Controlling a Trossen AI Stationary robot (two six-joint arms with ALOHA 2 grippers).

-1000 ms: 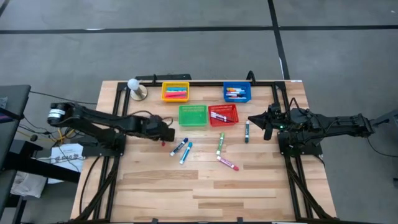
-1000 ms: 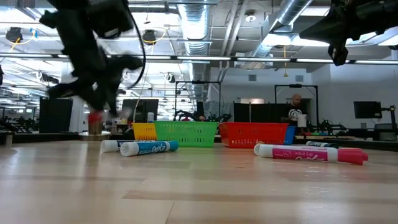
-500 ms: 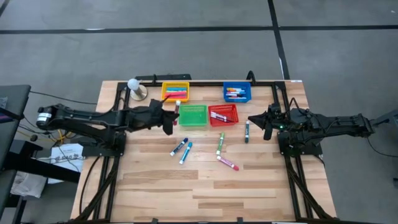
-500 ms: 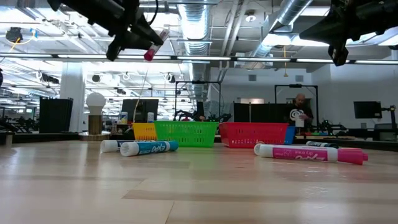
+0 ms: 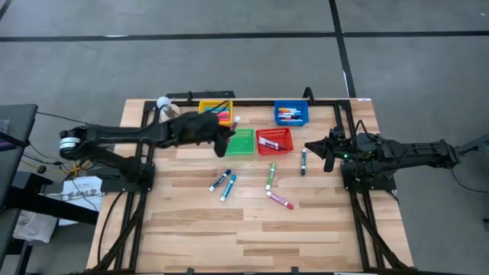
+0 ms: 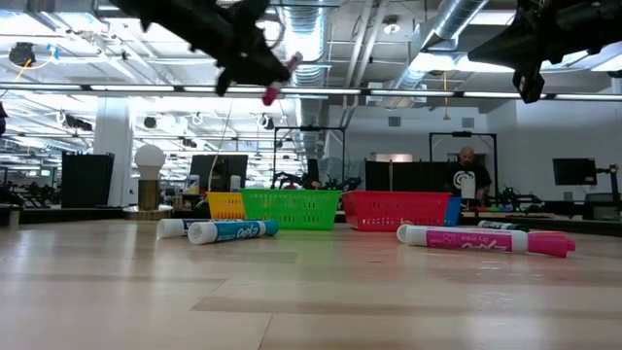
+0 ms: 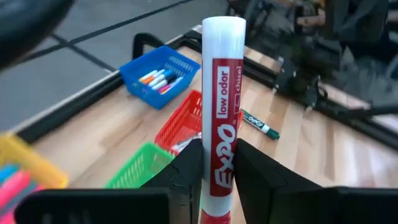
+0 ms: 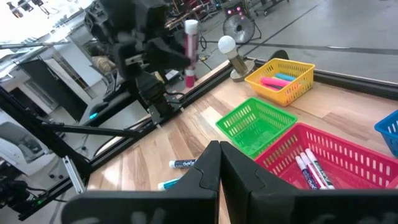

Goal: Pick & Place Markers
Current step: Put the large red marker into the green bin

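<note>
My left gripper [image 5: 226, 136] hangs high above the table, between the yellow basket [image 5: 215, 112] and the green basket [image 5: 238, 143]. It is shut on a red-and-white marker [image 7: 222, 106]. The same marker [image 6: 280, 78] shows well above the baskets in the low view. Several other markers lie flat on the wood: two blue ones [image 5: 224, 184], a green one [image 5: 270, 176], a pink one [image 5: 280, 200] and a dark green one [image 5: 303, 161]. My right gripper [image 5: 312, 147] waits shut at the table's right side, above the wood. My left gripper pinches the marker's red printed barrel [image 7: 219, 168] between its two fingers, below the middle of its length. The fingers come about level from the table's left and lie across the marker. It is lifted clear and stands tilted, white end [image 7: 224, 31] up, red end [image 6: 270, 95] down.
The red basket [image 5: 274, 141] and blue basket [image 5: 291, 114] hold markers, as does the yellow one. A white bulb on a stand [image 5: 163, 102] stands at the far left. Black rails [image 5: 252, 101] frame the table's far edge and sides. The nearest third is bare wood.
My left gripper has risen from the table surface with the red marker and swung toward the far edge and the right, ending beside the green basket. Its wrist has rolled and tipped up. The marker hung red end down near the wood then; now it is high and white end up.
</note>
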